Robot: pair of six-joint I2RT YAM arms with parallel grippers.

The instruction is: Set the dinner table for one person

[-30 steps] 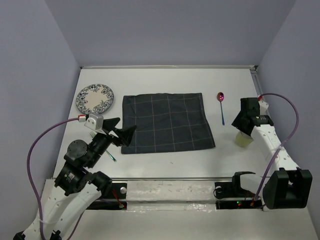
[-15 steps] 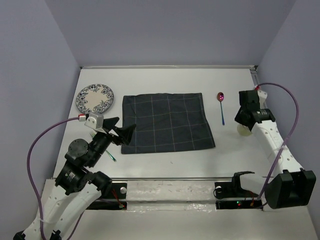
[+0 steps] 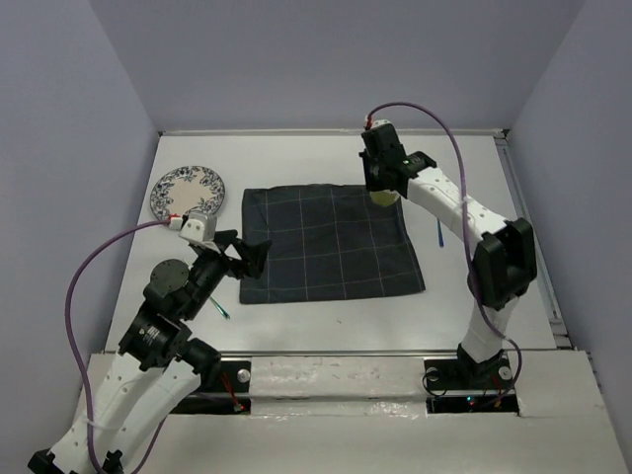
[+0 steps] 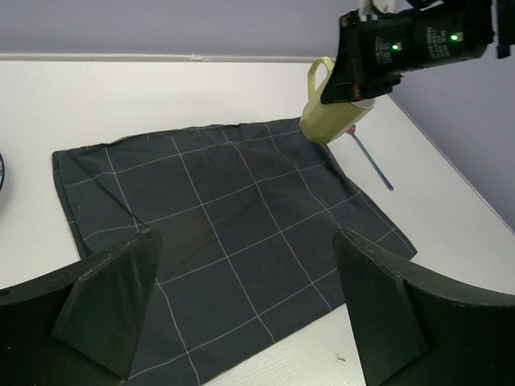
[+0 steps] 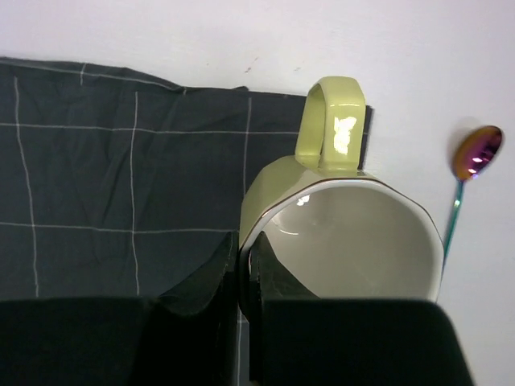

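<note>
The setting looks barely begun: the right gripper (image 5: 245, 269), pinched shut on the rim of a mug (image 5: 346, 241), holds it above a corner of the cloth (image 3: 331, 242) on the dinner table (image 3: 326, 158) below, while the plate (image 3: 188, 194) far to its left and the spoon (image 5: 476, 153) to its right seem unplaced, and the left gripper (image 4: 249, 301) gapes wide, empty.

A dark navy grid-lined cloth (image 3: 331, 242) lies flat. A blue-patterned round ceramic plate (image 3: 188, 194) sits left of it, a purple metal spoon (image 5: 476, 153) right.

Bright, even, diffuse light from above; shadows on the table (image 3: 326, 316) are faint and soft. Small glare patch on the mug (image 5: 344, 133) handle. Wrist views: near fingers (image 4: 105, 305) dark, slightly soft. Top view sharp.
</note>
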